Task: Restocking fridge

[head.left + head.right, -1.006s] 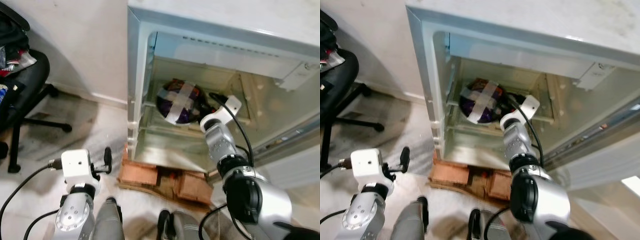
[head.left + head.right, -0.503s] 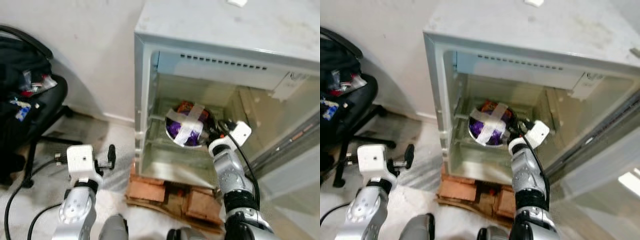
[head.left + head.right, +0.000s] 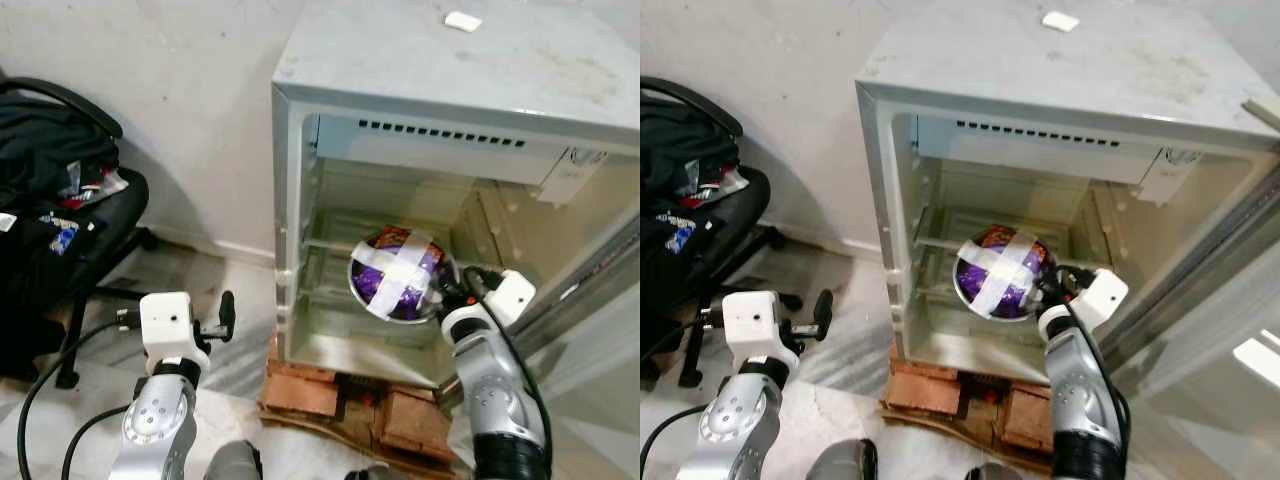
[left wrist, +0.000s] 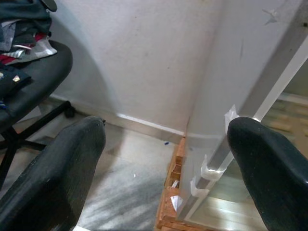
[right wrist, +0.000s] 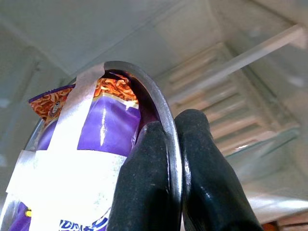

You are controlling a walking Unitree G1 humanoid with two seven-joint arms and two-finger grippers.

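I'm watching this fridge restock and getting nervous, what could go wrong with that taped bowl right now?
The right gripper pinches only the thin metal rim of the bowl, which hangs tilted inside the fridge; it could pivot or slip out of that narrow hold. The purple snack packet is kept in only by crossed strips of tape, so a jolt might loosen it. The bowl could also knock the wire shelf beside it.
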